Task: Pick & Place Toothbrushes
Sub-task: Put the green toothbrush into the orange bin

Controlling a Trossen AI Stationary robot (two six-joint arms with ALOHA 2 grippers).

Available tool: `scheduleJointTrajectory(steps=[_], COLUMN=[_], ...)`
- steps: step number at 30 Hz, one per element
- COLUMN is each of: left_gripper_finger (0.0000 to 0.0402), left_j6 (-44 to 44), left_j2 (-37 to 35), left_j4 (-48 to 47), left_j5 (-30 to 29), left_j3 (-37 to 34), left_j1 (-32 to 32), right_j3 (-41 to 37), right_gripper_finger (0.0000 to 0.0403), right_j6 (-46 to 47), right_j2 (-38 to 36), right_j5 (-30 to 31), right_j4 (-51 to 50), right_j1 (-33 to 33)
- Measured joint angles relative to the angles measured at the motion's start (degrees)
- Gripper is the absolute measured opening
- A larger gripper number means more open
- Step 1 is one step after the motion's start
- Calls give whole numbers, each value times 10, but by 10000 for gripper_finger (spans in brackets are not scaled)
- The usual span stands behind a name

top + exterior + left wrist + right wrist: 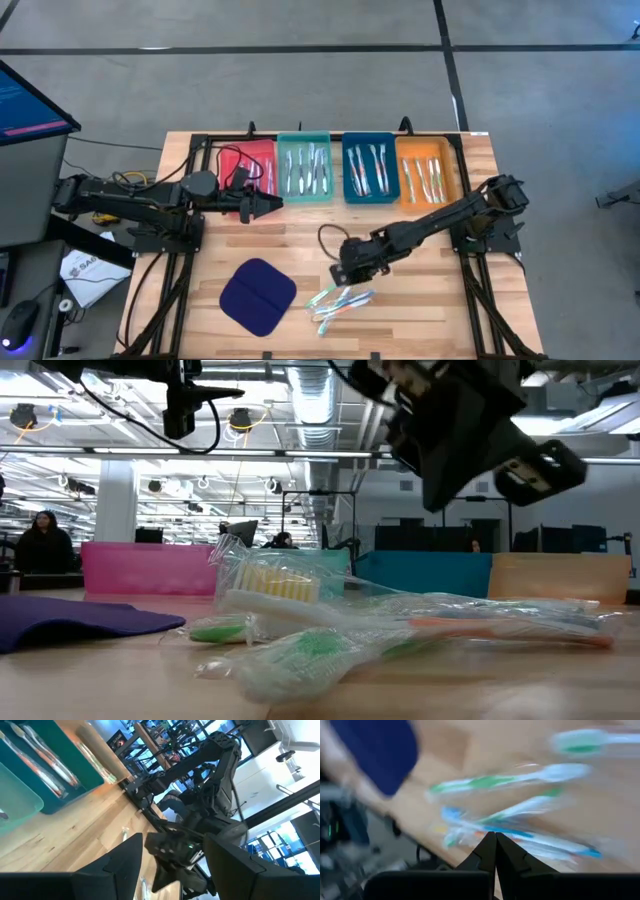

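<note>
A loose pile of wrapped toothbrushes lies on the wooden table near its front edge; in the low view the toothbrushes lie flat in clear wrappers. My right gripper hangs shut just above the pile's far side, slanting down, and the right wrist view shows its fingertips closed over the toothbrushes, touching nothing. My left gripper stands open in front of the red tray, level, pointing toward the table's right, with nothing between its fingers.
Along the far edge stand a red, a teal, a blue and an orange tray; the last three hold several toothbrushes. A dark blue pad lies left of the pile. A person shows far behind.
</note>
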Motion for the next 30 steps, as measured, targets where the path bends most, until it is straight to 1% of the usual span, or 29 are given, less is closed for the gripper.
scheduleJointTrajectory(steps=[2,6,8,11,15,18,20,23,24,28,30], left_gripper_finger=[204,204,204,204,204,204,204,204,204,204,204], left_j6=[-1,0,0,0,-1,-3,-3,3,3,10,12], left_j2=[0,0,0,0,0,0,0,3,3,3,3], left_j4=[5,7,7,7,7,8,10,11,12,14,14], left_j5=[-1,-4,-5,-5,-6,-6,-6,-8,-14,-23,-24], left_j3=[0,0,0,0,0,0,0,0,0,0,0], left_j1=[0,0,0,0,-3,-8,-10,-9,-9,-9,-9], right_j3=[-1,-14,-30,-81,-153,-175,-177,-177,-177,-178,-178], right_gripper_finger=[1,1,1,1,1,3,7,12,12,4,2], right_j6=[29,60,74,129,223,247,250,213,183,7,-100], right_j2=[-4,-5,-5,-7,-45,-91,-122,-169,-187,-245,-270], right_j5=[15,25,25,35,92,132,150,166,172,178,178], right_j4=[-18,2,64,145,254,243,191,109,73,-39,-55], right_j1=[-2,-9,-14,-17,2,18,19,9,5,-23,-35])
